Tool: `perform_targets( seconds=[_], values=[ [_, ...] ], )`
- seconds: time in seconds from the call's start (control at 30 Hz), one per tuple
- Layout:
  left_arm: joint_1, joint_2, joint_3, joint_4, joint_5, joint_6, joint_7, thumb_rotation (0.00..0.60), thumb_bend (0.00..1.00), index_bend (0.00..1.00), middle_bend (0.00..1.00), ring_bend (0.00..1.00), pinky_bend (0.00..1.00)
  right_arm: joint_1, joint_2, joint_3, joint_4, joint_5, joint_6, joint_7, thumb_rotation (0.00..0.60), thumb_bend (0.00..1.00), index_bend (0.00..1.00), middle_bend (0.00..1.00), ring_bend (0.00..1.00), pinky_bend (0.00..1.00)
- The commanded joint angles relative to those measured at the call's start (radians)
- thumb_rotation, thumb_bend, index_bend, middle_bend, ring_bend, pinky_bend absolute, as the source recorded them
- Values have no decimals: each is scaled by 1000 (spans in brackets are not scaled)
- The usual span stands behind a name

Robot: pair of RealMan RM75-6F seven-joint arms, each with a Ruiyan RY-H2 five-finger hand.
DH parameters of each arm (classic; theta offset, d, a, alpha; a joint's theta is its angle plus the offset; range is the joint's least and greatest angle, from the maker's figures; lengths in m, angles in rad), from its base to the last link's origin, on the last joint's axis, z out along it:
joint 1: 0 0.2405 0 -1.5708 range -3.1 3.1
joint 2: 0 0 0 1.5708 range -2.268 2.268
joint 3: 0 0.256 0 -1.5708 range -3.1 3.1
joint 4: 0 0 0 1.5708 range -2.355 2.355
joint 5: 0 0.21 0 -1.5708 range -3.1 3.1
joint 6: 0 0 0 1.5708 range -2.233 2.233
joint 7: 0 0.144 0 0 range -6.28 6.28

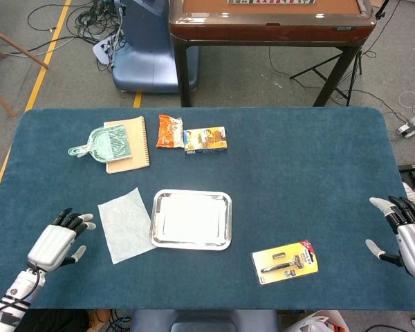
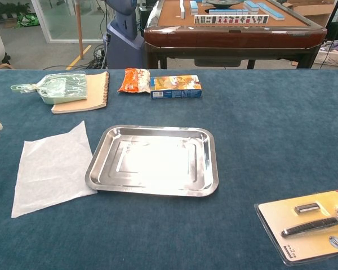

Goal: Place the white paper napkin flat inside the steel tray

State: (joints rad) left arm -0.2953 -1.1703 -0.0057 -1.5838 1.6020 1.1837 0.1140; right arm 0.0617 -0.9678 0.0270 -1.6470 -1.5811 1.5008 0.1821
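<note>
Head view shows the task barely begun: the white paper napkin [image 1: 126, 225] lies flat on the blue tabletop [image 1: 304, 173], just left of the steel tray [image 1: 191, 219], with its near corner close to the tray's left rim but not inside it. Nothing has hold of the napkin. The left hand [image 1: 56, 240] hovers near the napkin's left edge, apart from it, fingers spread and pointing toward the sheet, holding nothing. The right hand [image 1: 406, 234] sits at the far right edge of the tabletop, well away from everything, fingers apart and likewise empty.

Everything is left to do, as I judge it: the napkin must be gripped, carried across the rim and laid flat on the tray floor.

Chest view confirms the tray holds nothing; its bare floor reflects light. Only a pale fingertip of the left hand shows at that view's left edge.

Other things lie well apart from the job: a green dustpan [image 1: 102, 144] resting on a notebook [image 1: 133, 144], an orange snack packet [image 1: 169, 131], a small box [image 1: 205, 140], and a carded razor [image 1: 285, 262] to the tray's lower right.
</note>
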Motion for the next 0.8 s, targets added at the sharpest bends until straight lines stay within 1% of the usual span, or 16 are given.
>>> perform_targets(
  seconds=[0.03, 0.17, 0.3, 0.37, 0.63, 0.77, 0.8],
  values=[
    [-47, -59, 4, 96, 61, -8, -49, 600, 343, 322, 190, 159, 48, -2, 3, 0, -2, 1, 2, -1, 600, 236, 164, 203, 96, 106],
    [-78, -116, 5, 199, 108, 14, -98, 600, 331, 340, 190, 159, 48, -6, 7, -2, -5, 3, 6, -3, 600, 236, 164, 203, 96, 106],
    [-110, -157, 14, 282, 129, 6, -145, 600, 325, 375, 189, 159, 48, -9, 8, -3, -8, 6, 6, -4, 600, 236, 164, 203, 96, 106],
    [-124, -171, 21, 313, 139, 0, -160, 600, 311, 375, 190, 159, 48, -9, 8, -3, -8, 6, 5, -6, 600, 236, 164, 203, 96, 106],
    [-167, -241, 39, 455, 156, 3, -240, 600, 204, 369, 190, 159, 48, -10, 13, -3, -16, 9, 3, -14, 600, 236, 164, 203, 96, 106],
    [-177, -261, 46, 499, 157, 1, -259, 600, 194, 367, 190, 159, 48, -13, 15, -4, -19, 10, 4, -17, 600, 236, 164, 203, 96, 106],
    [-182, -271, 49, 525, 157, -3, -260, 600, 194, 367, 190, 159, 48, -14, 15, -4, -20, 13, 4, -18, 600, 236, 164, 203, 97, 106]
  ],
)
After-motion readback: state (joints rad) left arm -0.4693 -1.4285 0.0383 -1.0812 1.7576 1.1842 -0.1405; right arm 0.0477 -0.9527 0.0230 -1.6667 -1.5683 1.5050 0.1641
